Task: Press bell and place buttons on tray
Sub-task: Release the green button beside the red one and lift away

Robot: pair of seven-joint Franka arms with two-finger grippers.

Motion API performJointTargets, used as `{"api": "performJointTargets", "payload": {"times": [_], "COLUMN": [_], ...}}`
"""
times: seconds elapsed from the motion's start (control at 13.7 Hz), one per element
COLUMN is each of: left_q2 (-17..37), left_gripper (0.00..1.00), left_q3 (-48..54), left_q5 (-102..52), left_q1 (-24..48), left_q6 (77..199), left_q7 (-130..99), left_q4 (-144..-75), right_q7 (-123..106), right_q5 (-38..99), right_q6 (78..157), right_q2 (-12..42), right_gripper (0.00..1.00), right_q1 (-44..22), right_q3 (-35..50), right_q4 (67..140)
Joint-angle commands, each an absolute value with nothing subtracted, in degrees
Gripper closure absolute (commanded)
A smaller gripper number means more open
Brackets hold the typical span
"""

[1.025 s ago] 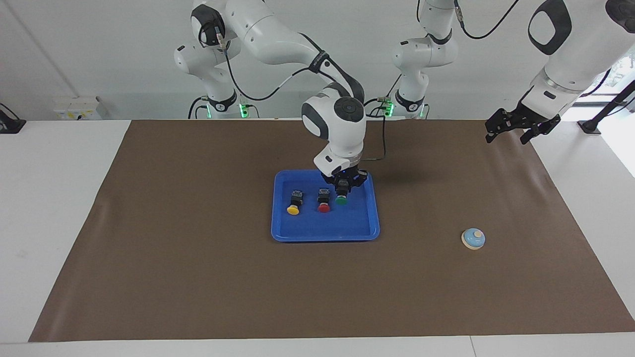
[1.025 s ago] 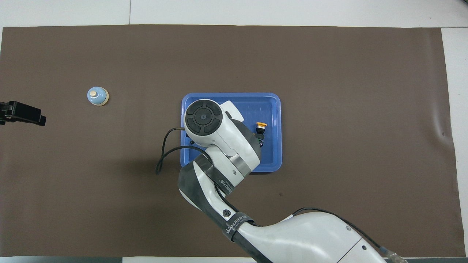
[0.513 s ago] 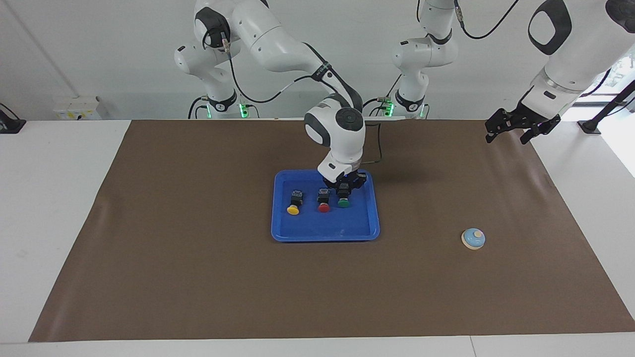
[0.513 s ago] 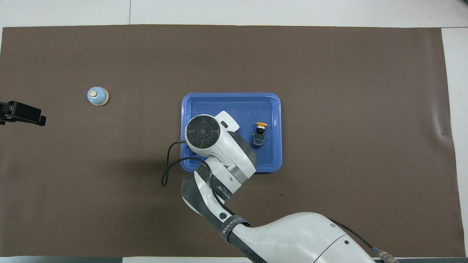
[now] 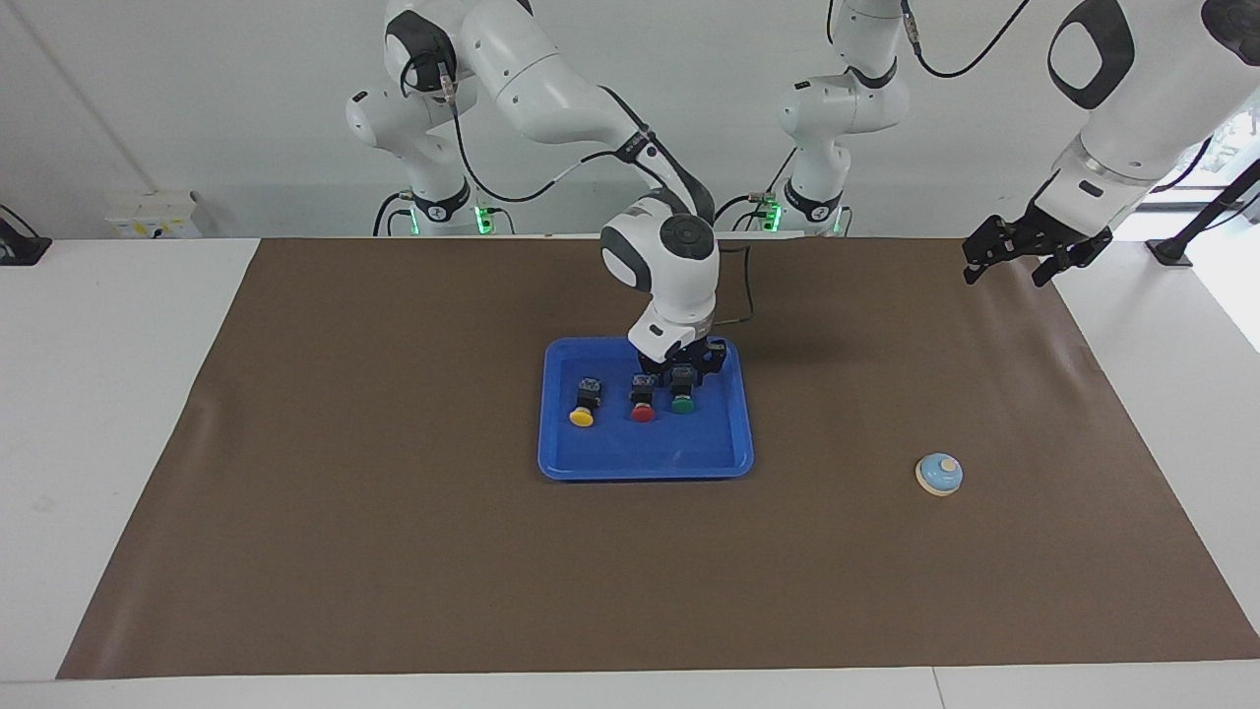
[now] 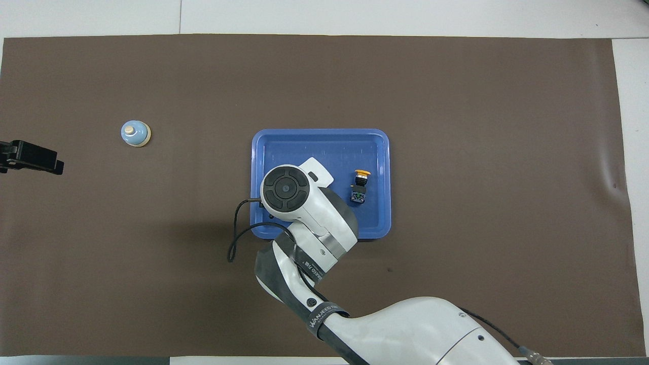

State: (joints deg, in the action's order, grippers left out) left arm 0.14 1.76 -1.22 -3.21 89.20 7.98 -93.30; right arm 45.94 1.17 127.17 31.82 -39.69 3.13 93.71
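On tray (image 5: 640, 463), in a row: yellow button (image 5: 582, 418) toward right arm's end, red button (image 5: 643, 414) in the middle, green button (image 5: 681, 403) just beside red button, all lying with caps pointing away from robots. Right gripper (image 5: 682, 376) low over green button's black body, fingers spread either side, contact not confirmable. Risk: clipping that body on lift-out, dragging or rolling green button into red button; straight-up retreat advised. Bell (image 5: 939, 475) on desk, well apart from tray toward left arm's end, nothing touching it; pressed or not, unknown. Left gripper (image 5: 1009, 271) waiting in the air over that end, fingers spread, holding nothing.
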Motion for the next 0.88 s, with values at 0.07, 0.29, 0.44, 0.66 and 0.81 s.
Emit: {"api": "performJointTargets", "payload": {"times": [0.07,0.29,0.44,0.66,0.81], "left_q2": [0.0,0.0,0.0,0.0,0.0], "left_gripper": [0.0,0.0,0.0,0.0,0.0], "left_q3": [1.6,1.6,1.6,1.6,1.7], "left_q5": [-1.1,-1.1,-1.1,-1.1,-1.1], "left_q1": [-3.3,-3.3,-3.3,-3.3,-2.7], "left_q6": [88.3,88.3,88.3,88.3,88.5], "left_q7": [8.5,8.5,8.5,8.5,8.2], "left_q4": [-92.6,-92.6,-92.6,-92.6,-92.6], "right_q7": [48.7,48.4,47.1,39.1,31.4], "right_q5": [3.3,4.8,4.6,3.8,3.7], "right_q6": [115.4,107.1,103.7,99.6,96.3], "right_q2": [30.5,27.0,22.6,18.1,16.0], "right_gripper": [0.0,0.0,0.0,0.0,0.0], "right_q1": [-38.9,-36.0,-32.0,-25.1,-20.3], "right_q3": [2.6,2.2,2.1,2.0,1.9], "right_q4": [86.1,81.8,82.0,82.1,82.2]}}
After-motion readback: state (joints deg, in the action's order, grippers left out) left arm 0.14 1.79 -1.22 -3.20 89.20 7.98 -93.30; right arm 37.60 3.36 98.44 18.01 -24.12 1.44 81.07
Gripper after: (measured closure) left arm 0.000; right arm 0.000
